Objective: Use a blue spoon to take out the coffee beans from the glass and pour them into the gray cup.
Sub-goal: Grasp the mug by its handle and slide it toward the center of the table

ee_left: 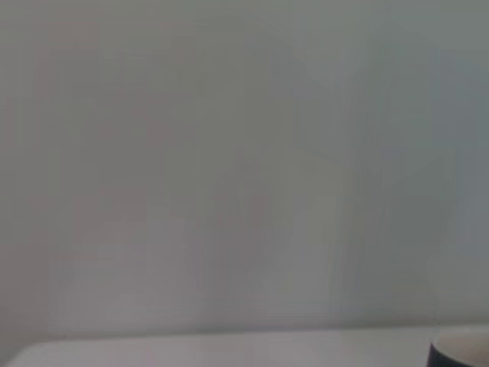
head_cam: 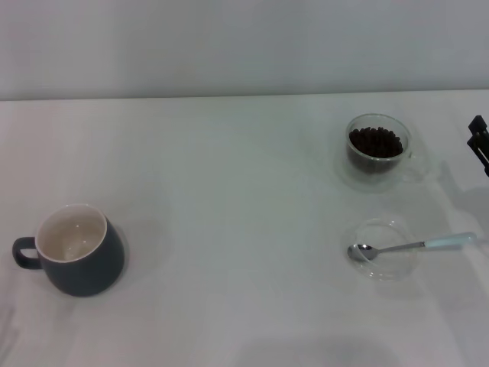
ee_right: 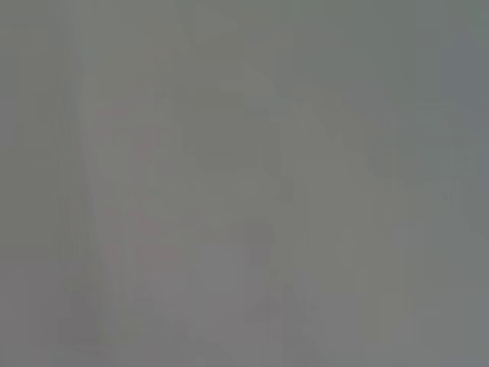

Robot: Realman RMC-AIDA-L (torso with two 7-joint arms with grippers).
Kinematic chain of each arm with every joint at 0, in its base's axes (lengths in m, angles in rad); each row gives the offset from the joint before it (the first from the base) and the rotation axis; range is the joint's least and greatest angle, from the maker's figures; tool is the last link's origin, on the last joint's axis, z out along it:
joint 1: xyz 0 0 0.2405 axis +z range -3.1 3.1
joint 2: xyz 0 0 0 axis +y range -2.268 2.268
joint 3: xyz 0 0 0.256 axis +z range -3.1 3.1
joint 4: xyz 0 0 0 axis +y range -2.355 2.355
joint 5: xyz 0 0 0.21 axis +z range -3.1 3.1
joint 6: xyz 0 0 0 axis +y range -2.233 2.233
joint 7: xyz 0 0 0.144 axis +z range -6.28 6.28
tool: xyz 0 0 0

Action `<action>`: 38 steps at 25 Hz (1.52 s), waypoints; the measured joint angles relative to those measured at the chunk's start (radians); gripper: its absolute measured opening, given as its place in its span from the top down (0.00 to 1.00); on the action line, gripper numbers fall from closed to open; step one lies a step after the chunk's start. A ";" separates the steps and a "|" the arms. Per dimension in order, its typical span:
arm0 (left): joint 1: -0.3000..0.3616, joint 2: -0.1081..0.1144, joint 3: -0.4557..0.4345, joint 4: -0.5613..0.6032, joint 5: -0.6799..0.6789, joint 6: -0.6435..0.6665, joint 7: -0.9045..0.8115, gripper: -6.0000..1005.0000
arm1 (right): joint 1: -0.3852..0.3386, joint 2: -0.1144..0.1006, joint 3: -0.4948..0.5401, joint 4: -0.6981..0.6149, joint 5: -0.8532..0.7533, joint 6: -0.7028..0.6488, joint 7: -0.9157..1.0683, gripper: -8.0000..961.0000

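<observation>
The blue spoon [head_cam: 412, 246] lies with its silver bowl in a flat clear saucer [head_cam: 386, 249] and its pale blue handle pointing right. The glass [head_cam: 378, 149] stands behind it at the right and holds the coffee beans [head_cam: 375, 142]. The gray cup [head_cam: 79, 251], cream-white inside, stands at the front left with its handle to the left. A dark rim, probably this cup, shows at the corner of the left wrist view [ee_left: 460, 353]. My right gripper [head_cam: 480, 144] shows only as a black part at the right edge, right of the glass. My left gripper is out of view.
The white table [head_cam: 229, 199] runs back to a plain wall. The right wrist view shows only a blank grey surface.
</observation>
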State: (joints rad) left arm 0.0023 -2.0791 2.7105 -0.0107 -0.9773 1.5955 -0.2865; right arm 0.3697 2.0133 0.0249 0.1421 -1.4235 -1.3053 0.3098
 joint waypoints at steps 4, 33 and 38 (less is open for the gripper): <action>-0.058 -0.001 0.001 0.004 0.039 -0.089 0.000 0.13 | -0.010 0.000 -0.004 0.002 -0.001 -0.002 0.000 0.09; -0.214 -0.003 -0.009 0.020 0.027 -0.318 0.009 0.14 | -0.026 0.001 -0.002 0.004 -0.003 -0.003 0.000 0.09; -0.229 -0.001 -0.009 0.020 0.023 -0.325 0.010 0.14 | -0.023 0.001 0.000 0.005 -0.001 -0.004 0.000 0.09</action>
State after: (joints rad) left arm -0.2269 -2.0806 2.7011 0.0092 -0.9541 1.2702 -0.2767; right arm 0.3464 2.0141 0.0245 0.1469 -1.4242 -1.3097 0.3099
